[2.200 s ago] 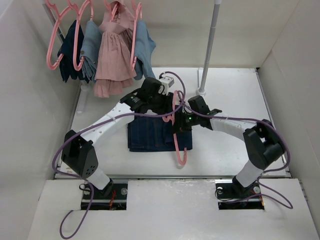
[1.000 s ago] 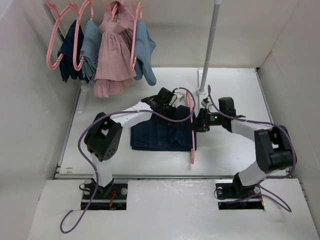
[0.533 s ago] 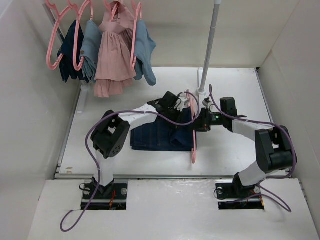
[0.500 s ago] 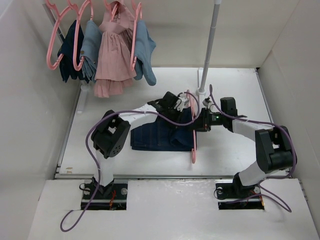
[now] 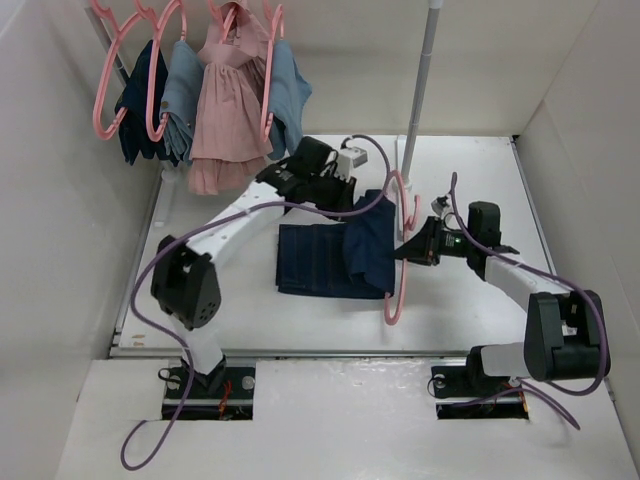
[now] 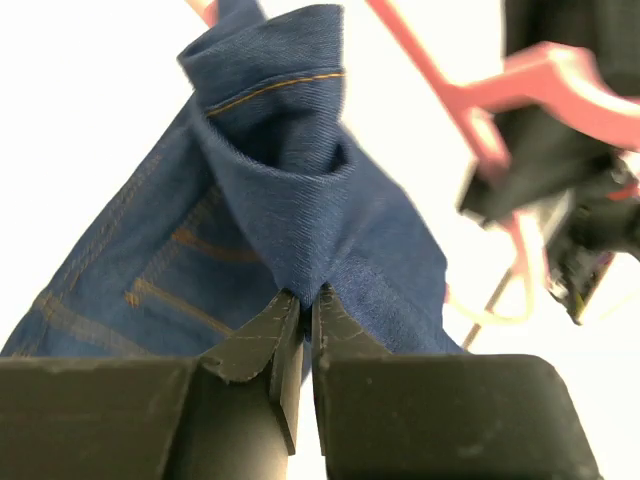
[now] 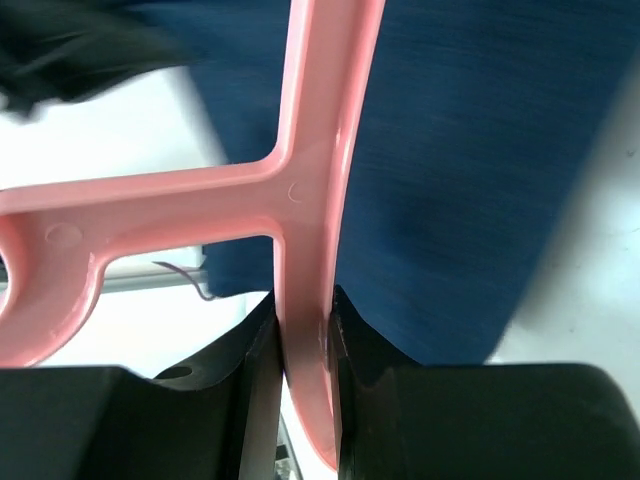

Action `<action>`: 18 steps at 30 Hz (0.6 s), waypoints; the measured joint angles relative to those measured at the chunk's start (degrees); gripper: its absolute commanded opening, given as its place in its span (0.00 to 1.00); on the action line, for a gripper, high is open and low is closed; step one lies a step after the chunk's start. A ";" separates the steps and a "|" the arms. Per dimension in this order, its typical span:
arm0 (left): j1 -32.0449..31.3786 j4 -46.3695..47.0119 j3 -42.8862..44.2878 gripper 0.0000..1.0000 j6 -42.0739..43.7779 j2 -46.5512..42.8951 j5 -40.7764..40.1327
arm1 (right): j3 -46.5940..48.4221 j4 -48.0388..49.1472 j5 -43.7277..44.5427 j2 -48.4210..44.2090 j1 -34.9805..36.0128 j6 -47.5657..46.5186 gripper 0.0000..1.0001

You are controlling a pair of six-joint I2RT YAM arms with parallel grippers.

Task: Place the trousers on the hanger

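The left hand (image 6: 300, 305), newly clenched on a raised fold of the trousers (image 6: 290, 180), can now thread the hanger (image 7: 312, 150) the right hand (image 7: 305, 335) grips.

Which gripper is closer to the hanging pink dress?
Left. The left gripper, pinching the trousers, is right of the pink dress; the right gripper, holding the hanger, is farther right.

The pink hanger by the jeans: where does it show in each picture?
Top external: hanger right of centre, at the trousers' right edge.
Left wrist: hanger upper right, beyond the pinched trousers.
Right wrist: hanger centre, between the fingers.
Shared landmark: the dark trousers.
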 measured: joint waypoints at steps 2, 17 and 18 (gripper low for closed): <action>0.59 -2.38 0.00 0.00 1.07 -4.31 1.07 | -1.09 0.74 -0.04 -0.22 -0.04 0.44 0.00; 6.58 -12.37 -0.48 0.00 5.33 -9.92 6.43 | -6.93 -0.11 8.94 -1.88 2.56 2.51 0.00; 7.02 -12.39 -0.85 0.00 5.51 -10.01 6.45 | -6.86 -0.33 10.64 -2.49 4.09 2.51 0.00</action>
